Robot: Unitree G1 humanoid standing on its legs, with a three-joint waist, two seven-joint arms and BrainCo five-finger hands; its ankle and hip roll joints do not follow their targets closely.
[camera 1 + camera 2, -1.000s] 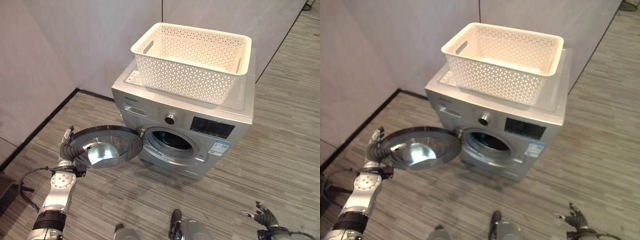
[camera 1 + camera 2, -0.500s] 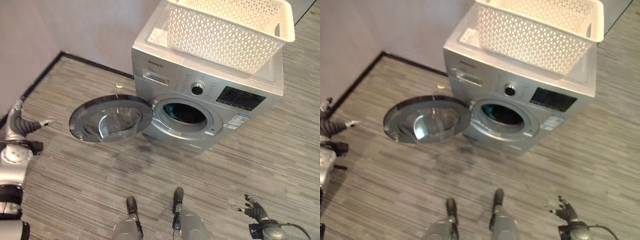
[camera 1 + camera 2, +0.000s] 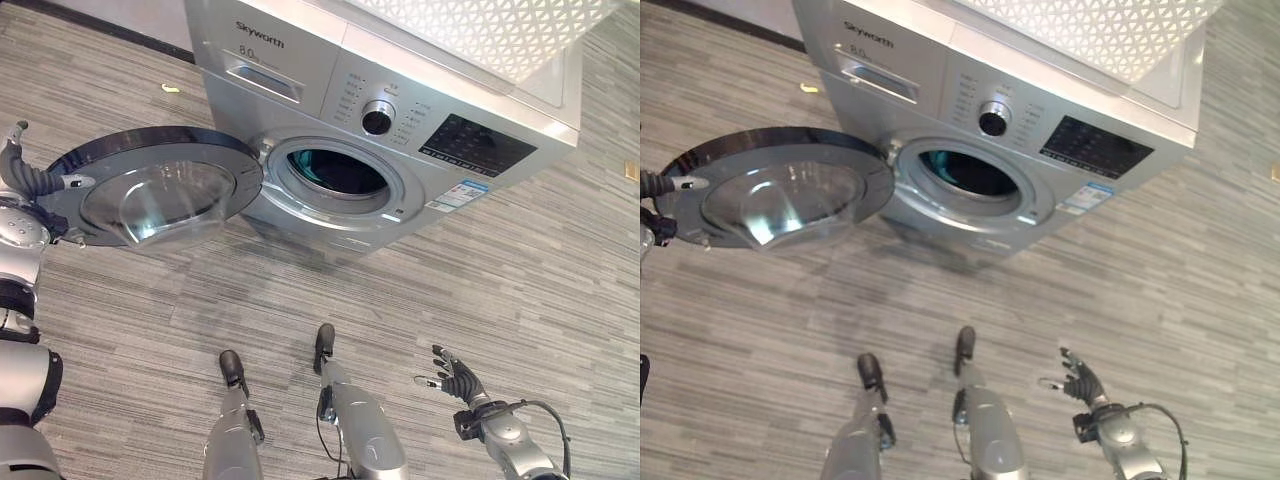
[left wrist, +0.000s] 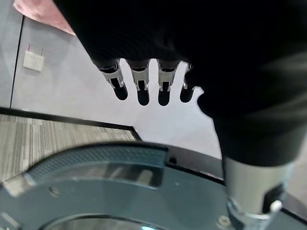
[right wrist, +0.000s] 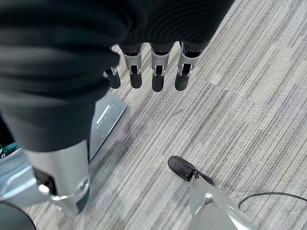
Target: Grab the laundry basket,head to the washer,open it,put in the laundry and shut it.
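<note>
The silver washer (image 3: 300, 90) stands ahead with its round glass door (image 3: 150, 190) swung wide to the left. Teal cloth shows inside the drum opening (image 3: 335, 172). The white lattice laundry basket (image 3: 490, 30) sits on top of the washer. My left hand (image 3: 25, 178) is at the door's outer edge, its thumb against the rim. In the left wrist view its fingers (image 4: 139, 86) hang straight above the door's rim (image 4: 105, 177), holding nothing. My right hand (image 3: 458, 380) hangs low at the right with fingers (image 5: 156, 72) spread over the floor, far from the washer.
Grey wood-grain floor (image 3: 500, 270) lies all around. A wall with black skirting (image 3: 100, 25) runs behind the washer at the left. A small yellowish scrap (image 3: 172, 88) lies on the floor by the washer's left side. A wall socket (image 4: 32, 61) shows in the left wrist view.
The camera has tilted down and come closer to the washer. My left hand, apart from the door half a second ago, is now at its outer rim.
</note>
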